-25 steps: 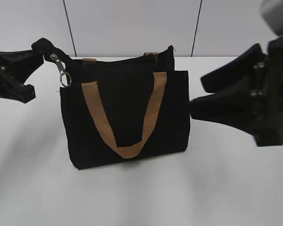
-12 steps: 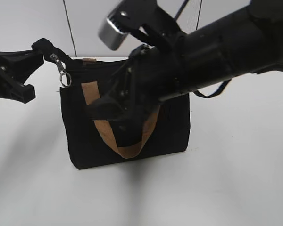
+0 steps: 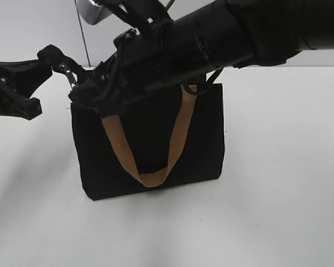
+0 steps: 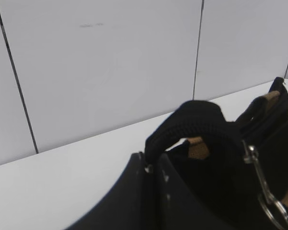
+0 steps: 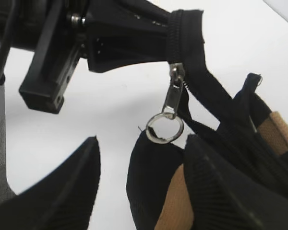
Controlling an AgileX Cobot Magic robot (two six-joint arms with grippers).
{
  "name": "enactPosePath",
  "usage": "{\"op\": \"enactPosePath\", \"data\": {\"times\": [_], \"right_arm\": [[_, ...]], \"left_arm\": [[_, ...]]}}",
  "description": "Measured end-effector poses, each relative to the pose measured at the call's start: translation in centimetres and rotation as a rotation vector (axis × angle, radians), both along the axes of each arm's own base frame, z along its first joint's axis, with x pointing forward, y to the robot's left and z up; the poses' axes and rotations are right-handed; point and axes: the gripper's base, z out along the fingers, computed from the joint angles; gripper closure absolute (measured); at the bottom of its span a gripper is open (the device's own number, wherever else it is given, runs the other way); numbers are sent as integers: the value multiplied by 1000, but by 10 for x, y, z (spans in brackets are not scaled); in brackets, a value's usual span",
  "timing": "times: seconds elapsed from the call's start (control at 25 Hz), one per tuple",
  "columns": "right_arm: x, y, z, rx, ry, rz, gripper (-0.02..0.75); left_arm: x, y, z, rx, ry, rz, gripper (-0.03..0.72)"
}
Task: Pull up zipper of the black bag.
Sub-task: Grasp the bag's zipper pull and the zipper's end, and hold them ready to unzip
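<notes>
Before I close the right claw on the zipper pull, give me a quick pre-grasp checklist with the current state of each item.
1. Left claw pinching the zipper's end tab: ok, fabric sits between its fingers.
2. Right claw open: ok, wide gap between fingers.
3. Zipper pull visible and free: ok, it hangs with its ring loose.
4. Pull between right claw's fingers: not ok, ring hangs just beyond the gap.
5. Tan strap clear of the pull: ok.
6. Black bag upright on the table: ok.

No legible text, labels, brands, numbers or signs are showing on any surface in view.
</notes>
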Motion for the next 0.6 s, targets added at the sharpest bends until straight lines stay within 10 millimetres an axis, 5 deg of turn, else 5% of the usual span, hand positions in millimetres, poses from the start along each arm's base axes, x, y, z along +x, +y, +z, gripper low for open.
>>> {"op": "enactPosePath", "data": {"times": [0.6], "right_arm": [[8, 7, -20, 7, 71, -26, 304]], "left_arm": [[-1, -3, 6, -120, -9, -22, 680]]}}
